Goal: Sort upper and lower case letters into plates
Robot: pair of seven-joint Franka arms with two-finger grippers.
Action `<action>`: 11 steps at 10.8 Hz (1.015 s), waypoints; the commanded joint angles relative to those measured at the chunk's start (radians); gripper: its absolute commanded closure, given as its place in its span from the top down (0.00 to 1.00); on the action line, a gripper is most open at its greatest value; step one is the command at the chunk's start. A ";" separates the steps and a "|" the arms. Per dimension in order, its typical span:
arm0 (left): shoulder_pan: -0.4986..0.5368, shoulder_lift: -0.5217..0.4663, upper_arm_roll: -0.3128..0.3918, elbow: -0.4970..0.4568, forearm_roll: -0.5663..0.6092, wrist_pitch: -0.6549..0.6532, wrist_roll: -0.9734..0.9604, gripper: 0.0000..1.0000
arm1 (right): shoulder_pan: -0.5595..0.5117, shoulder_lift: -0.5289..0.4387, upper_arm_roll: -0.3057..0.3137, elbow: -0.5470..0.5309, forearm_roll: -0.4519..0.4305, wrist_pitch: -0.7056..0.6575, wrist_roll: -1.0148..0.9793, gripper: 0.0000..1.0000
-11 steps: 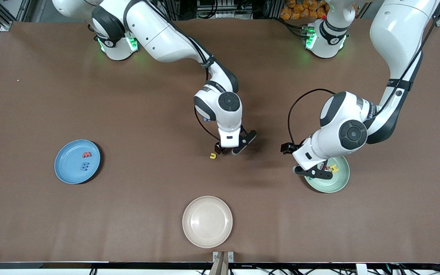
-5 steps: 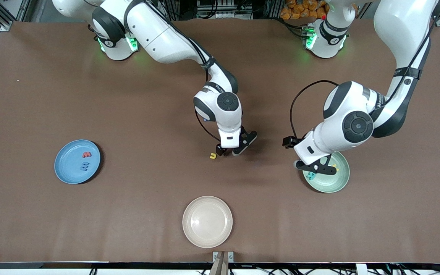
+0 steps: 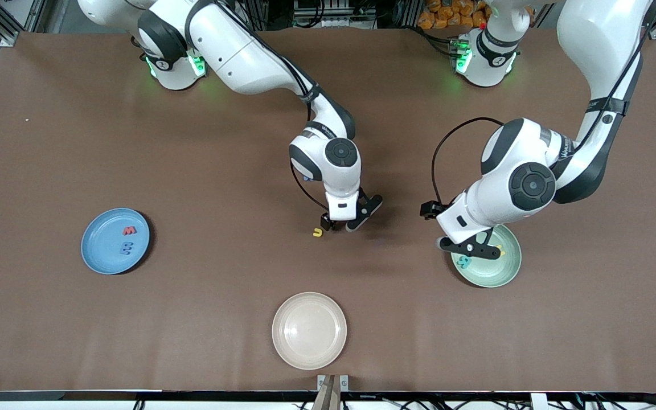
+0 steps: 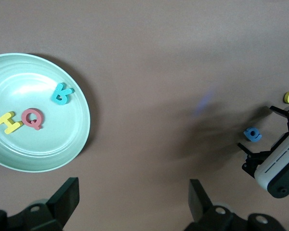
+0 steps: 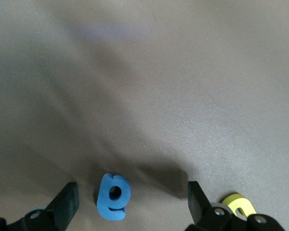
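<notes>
My right gripper [image 3: 343,221] is low over the middle of the table and open [image 5: 131,204]. A blue lower-case letter [image 5: 114,197] lies flat between its fingers, touching neither. A yellow letter [image 3: 318,232] lies just beside one finger [image 5: 238,206]. My left gripper [image 3: 469,249] hangs open and empty [image 4: 131,202] over the rim of the pale green plate [image 3: 499,273]. That plate [image 4: 38,144] holds a teal letter [image 4: 61,94], a red letter [image 4: 32,118] and a yellow letter [image 4: 8,122]. The blue plate [image 3: 100,256], toward the right arm's end, holds a red letter [image 3: 128,230] and a blue letter [image 3: 126,247].
A cream-beige plate [image 3: 309,330] with nothing in it sits near the table's front edge, nearer to the front camera than the right gripper. Bare brown table lies between the plates. The left wrist view also shows the right gripper [image 4: 274,144] by the blue letter [image 4: 253,134].
The left gripper has risen a little over the pale green plate. The right gripper has hardly moved.
</notes>
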 commanded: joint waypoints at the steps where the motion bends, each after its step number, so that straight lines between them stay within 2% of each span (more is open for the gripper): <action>1: 0.001 -0.018 -0.004 -0.004 -0.010 -0.020 -0.016 1.00 | -0.005 0.001 0.006 0.015 -0.010 -0.013 0.001 0.26; 2: 0.001 -0.017 -0.002 -0.005 -0.012 -0.020 -0.016 1.00 | 0.001 0.002 0.006 0.015 -0.016 -0.015 0.001 0.00; 5: 0.000 -0.015 -0.002 -0.005 -0.004 -0.020 -0.016 1.00 | -0.002 -0.004 0.006 0.015 -0.007 -0.019 0.000 0.00; 7: 0.000 -0.011 -0.002 -0.007 -0.003 -0.020 -0.016 1.00 | -0.016 -0.027 0.006 0.019 -0.004 -0.082 0.000 0.00; 9: -0.008 -0.011 -0.002 -0.005 -0.004 -0.020 -0.026 1.00 | -0.056 -0.063 0.008 0.021 0.005 -0.140 0.006 0.00; 11: -0.066 -0.003 -0.001 -0.004 -0.007 -0.020 -0.127 1.00 | -0.134 -0.110 0.003 0.021 0.016 -0.229 0.009 0.00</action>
